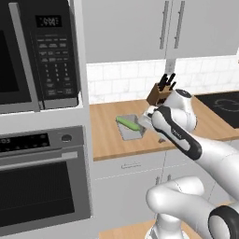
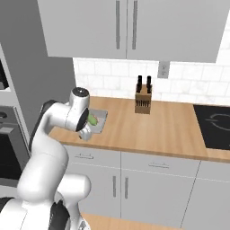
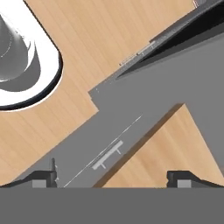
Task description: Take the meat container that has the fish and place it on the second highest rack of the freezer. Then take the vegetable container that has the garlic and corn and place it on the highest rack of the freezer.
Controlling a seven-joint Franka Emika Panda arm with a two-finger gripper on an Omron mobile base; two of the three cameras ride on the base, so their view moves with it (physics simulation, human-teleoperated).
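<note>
The vegetable container is a shallow light-grey tray on the wooden counter, near its front edge, with the green corn lying in it. The garlic is hidden behind my arm. My gripper hangs just beside the tray, at the counter's front edge, pointing down. It is open, the fingertips stand far apart and nothing is between them. The meat container, the fish and the freezer are out of view.
A knife block stands at the back of the counter. A black cooktop lies to the right. A microwave and black oven fill the left. Below my hand are drawer fronts.
</note>
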